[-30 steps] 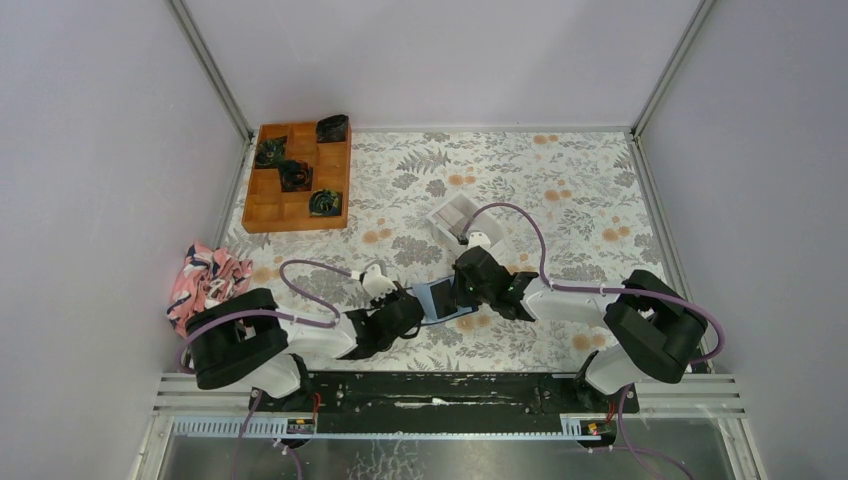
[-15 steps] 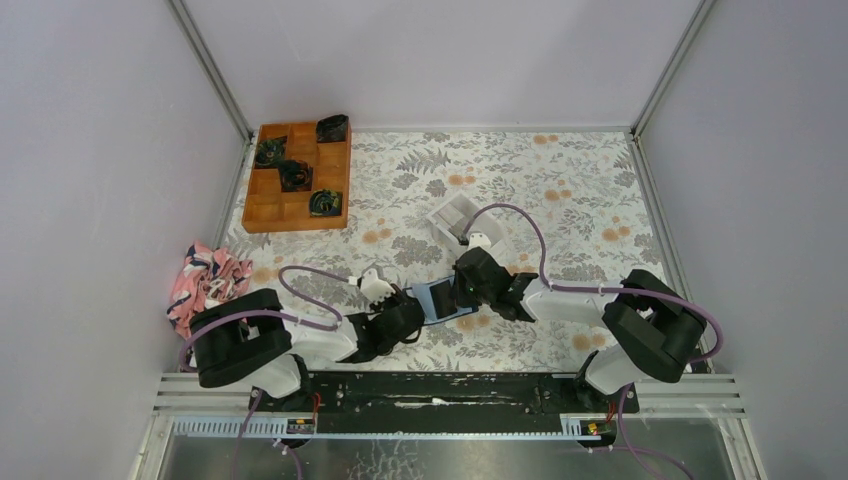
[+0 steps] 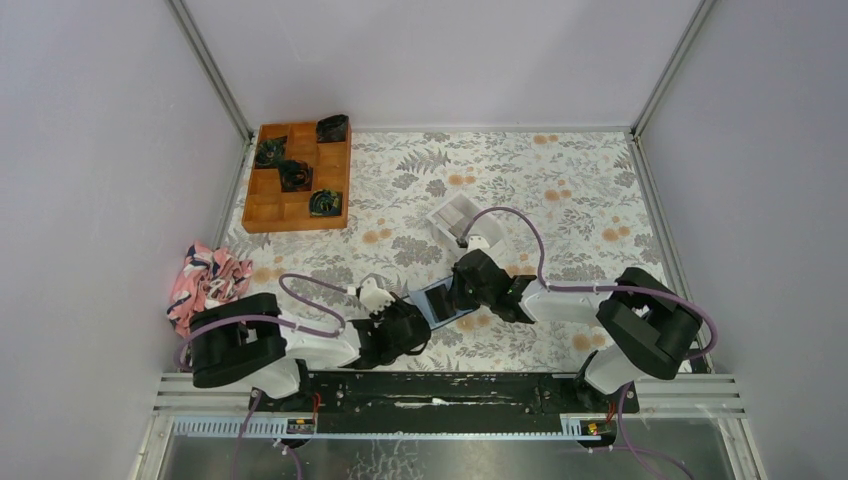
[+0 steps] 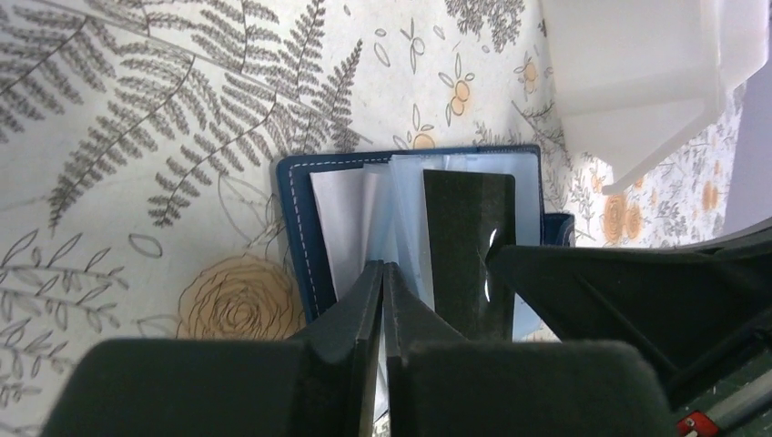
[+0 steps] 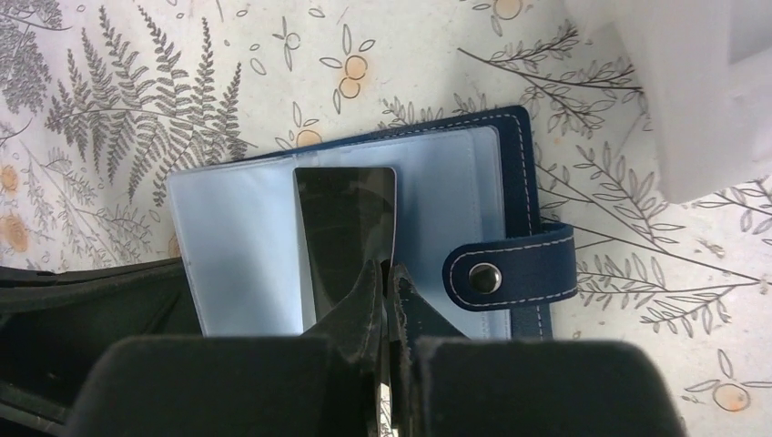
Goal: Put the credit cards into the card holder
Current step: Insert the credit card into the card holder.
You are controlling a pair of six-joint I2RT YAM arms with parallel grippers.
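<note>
**Right gripper** [image 5: 387, 273]: jaws pressed together at the long right-hand edge of a dark credit card [image 5: 346, 223].
- The card's long axis runs straight ahead of the fingertips.
- Its far end lies over the pale-blue sleeves of the card holder [image 5: 237, 246].
- Whether the far end has entered a pocket or only rests on top cannot be told.

**Card holder**: a navy folding wallet, lying open on the table directly in front of the right fingertips and touching the card.
- Its snap strap [image 5: 510, 269] is folded in over the sleeves from the right.
- From above it sits between the two grippers, slanted from near-left to far-right.
- At least one pale card [image 4: 344, 223] already shows in a sleeve.

**Left gripper** [image 4: 382, 273]: jaws all but together, with only a slit between them.
- The tips sit over the holder's sleeves.
- Whether they pinch a sleeve leaf cannot be told.

**Judgement**: the right arm carries the card and is the one placed to act. The coming move turns on pushing along the card's own length, away from the wrist, into the sleeve mouth.

**Surroundings**
- Just beyond the holder: a white open-topped box [image 3: 452, 217].
- Surface: a floral printed cloth [image 3: 560, 190], flat.
- Far left corner: an orange compartment tray [image 3: 265, 205] with dark items in it.
- Left edge: a pink patterned cloth [image 3: 205, 280].
- Room: plain pale walls close in on three sides.
</note>
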